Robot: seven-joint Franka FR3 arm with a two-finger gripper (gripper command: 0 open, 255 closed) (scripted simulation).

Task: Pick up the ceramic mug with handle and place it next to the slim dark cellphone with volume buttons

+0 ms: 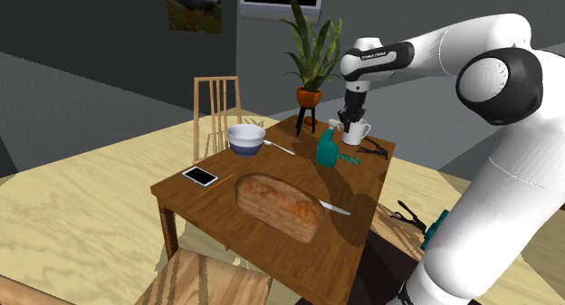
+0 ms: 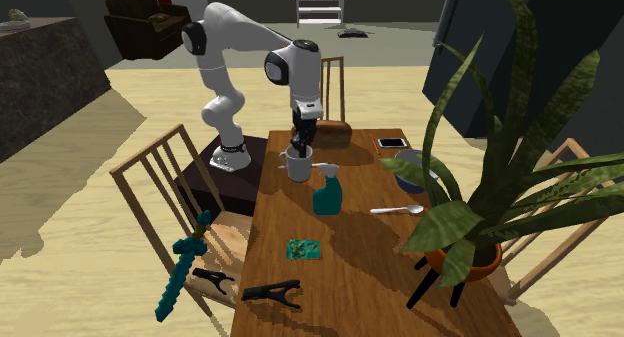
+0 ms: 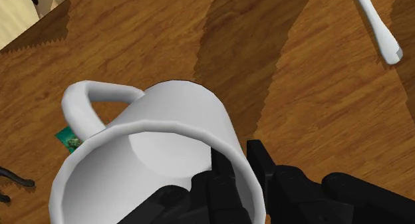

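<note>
Spray bottle (image 1: 327, 150), bowl (image 1: 246, 138) and loaf (image 1: 281, 206) between white mug (image 1: 358, 131) and cellphone (image 1: 200, 176).

I am working in a home, in its dining area. My gripper (image 1: 348, 122) hangs over a wooden dining table (image 1: 213, 202) that carries a white mug (image 1: 360, 133), a bowl (image 1: 245, 138) and a loaf of bread (image 1: 279, 206). A wooden chair (image 1: 217, 104) stands across the table from it and a potted plant (image 1: 312, 54) at the table's end. A framed picture (image 1: 194, 6) hangs on the wall beyond, and an armchair (image 2: 145, 23) sits well behind my arm.

Bread loaf (image 1: 281, 206), bowl (image 1: 246, 138), teal spray bottle (image 1: 327, 150) (upright), potted plant (image 1: 311, 63)
</note>
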